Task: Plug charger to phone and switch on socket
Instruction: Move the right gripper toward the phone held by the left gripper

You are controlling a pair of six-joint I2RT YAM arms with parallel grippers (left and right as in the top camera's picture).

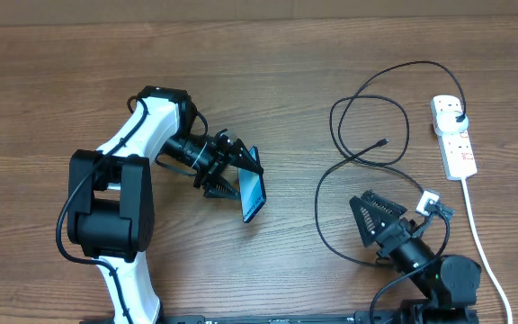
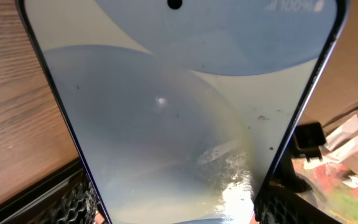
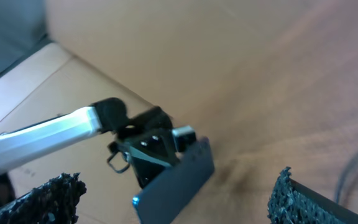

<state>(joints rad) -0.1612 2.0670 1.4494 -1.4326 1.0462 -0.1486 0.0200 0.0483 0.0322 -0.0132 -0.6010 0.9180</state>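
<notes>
Left end effector [image 1: 239,176] is clamped on the phone [image 1: 253,196], which stands tilted on edge between its fingers; right end effector [image 1: 378,214] gapes apart, empty, with the charger [image 1: 367,155] looped just beyond it. Best to brace the phone firmly, port end towards the connector; it is slim and dark-edged, with a pale blue, smudged screen.

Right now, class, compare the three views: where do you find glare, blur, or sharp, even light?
Overhead: sharp, evenly lit, soft shadows on the brown wooden table. Left wrist: the slim blue-screened smartphone fills the frame, a white glare patch low on its glass. Right wrist: blurred throughout, the smartphone and white arm smeared.
</notes>
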